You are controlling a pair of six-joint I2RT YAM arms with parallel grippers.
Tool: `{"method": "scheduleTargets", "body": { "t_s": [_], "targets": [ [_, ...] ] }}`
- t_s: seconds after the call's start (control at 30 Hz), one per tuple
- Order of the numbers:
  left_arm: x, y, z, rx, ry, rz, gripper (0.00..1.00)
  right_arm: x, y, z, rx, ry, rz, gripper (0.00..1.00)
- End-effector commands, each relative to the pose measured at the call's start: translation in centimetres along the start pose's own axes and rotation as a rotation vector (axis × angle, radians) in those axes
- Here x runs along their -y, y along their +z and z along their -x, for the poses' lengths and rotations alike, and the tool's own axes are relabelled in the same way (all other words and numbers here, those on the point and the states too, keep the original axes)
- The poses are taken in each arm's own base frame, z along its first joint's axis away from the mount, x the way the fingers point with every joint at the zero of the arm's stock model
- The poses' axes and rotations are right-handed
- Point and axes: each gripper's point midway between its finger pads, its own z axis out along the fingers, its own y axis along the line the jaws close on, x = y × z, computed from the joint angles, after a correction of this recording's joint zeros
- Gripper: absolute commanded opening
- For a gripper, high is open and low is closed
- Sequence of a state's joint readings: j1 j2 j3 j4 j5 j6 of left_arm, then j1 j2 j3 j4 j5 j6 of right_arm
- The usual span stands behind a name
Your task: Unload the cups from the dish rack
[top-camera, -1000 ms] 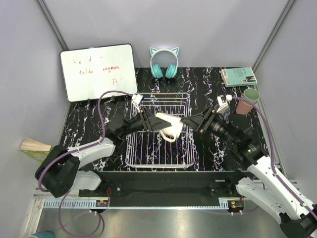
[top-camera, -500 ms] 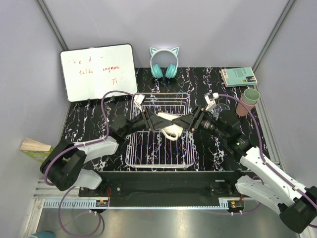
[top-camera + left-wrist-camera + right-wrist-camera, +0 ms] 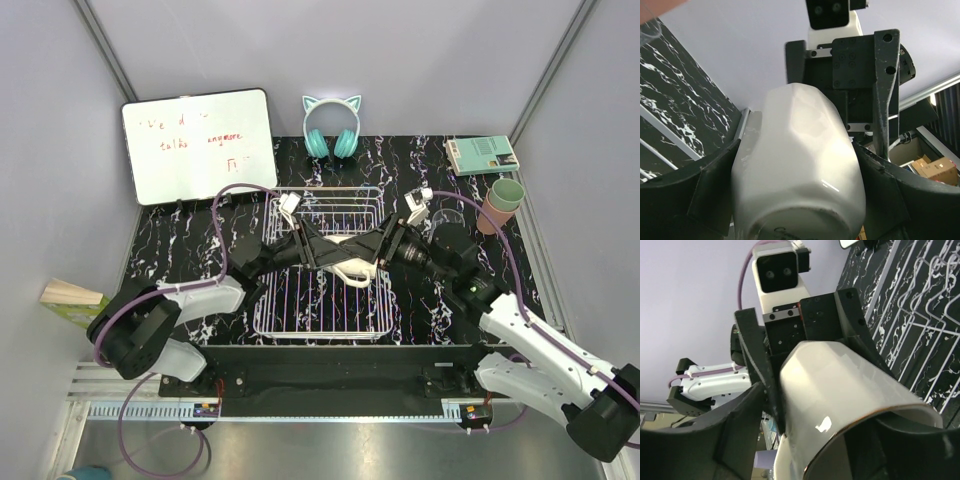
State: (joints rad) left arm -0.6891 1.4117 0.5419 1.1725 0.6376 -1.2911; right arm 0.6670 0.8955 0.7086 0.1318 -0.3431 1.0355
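**Mug handover above the rack: grip on the receiving side unconfirmed**

The left hand (image 3: pixel 322 249) is pinching the cream-white mug (image 3: pixel 352 266). In its wrist view both fingers lie flat against the mug's sides, base end nearest the camera. The right hand (image 3: pixel 374 247) meets it from the opposite side, its fingers either side of the mug's open rim (image 3: pixel 840 390). We cannot tell whether they are pressing on it or only standing alongside. The mug lies on its side in the air, over the middle of the dish rack (image 3: pixel 320 334), handle pointing toward the front.

We judge the step to be a transfer from left to right. To do it well:
- The right hand should seat firmly on the mug body before the left lets go.
- The glazed wall looks slippery, so a grip further from the rim is advisable.
- The handle should be kept clear of the upright tines on the way out.

We see no other cup in the open parts of the rack; the part under the hands is hidden. A sage-green tumbler (image 3: pixel 508 190) sits nested in a salmon-pink tumbler (image 3: pixel 489 216) on the tabletop (image 3: pixel 170 250), at the far right.
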Motion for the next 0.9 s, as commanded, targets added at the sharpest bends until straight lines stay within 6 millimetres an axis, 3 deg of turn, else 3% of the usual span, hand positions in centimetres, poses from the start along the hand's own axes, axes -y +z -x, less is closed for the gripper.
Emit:
{"method": "scheduleTargets", "body": {
  "t_s": [0.0,0.47,0.57,0.63,0.8,0.87],
  "targets": [
    [4.0,0.3,-0.4,-0.025,0.098,-0.148,0.0,-1.8,0.0,1.5,0.064,-0.043,0.038,0.71],
    [4.3,-0.9,-1.0,-0.021,0.124,-0.142,0.0,-2.6,-1.2,3.3,0.167,-0.067,0.021,0.71],
    [4.5,-1.0,-0.9,-0.017,0.14,-0.134,0.0,-2.6,-1.3,3.0,0.154,-0.07,0.024,0.62],
    [4.6,-1.1,-1.0,-0.021,0.139,-0.131,0.0,-2.5,-1.1,2.7,0.138,-0.062,0.031,0.46],
    [4.5,-1.0,-1.1,-0.026,0.132,-0.133,0.0,-2.4,-0.1,1.6,0.072,-0.038,0.064,0.32],
    [4.3,-0.9,-1.1,-0.028,0.128,-0.131,0.0,-2.7,0.3,1.4,0.053,-0.036,0.088,0.21]
  ]
}}
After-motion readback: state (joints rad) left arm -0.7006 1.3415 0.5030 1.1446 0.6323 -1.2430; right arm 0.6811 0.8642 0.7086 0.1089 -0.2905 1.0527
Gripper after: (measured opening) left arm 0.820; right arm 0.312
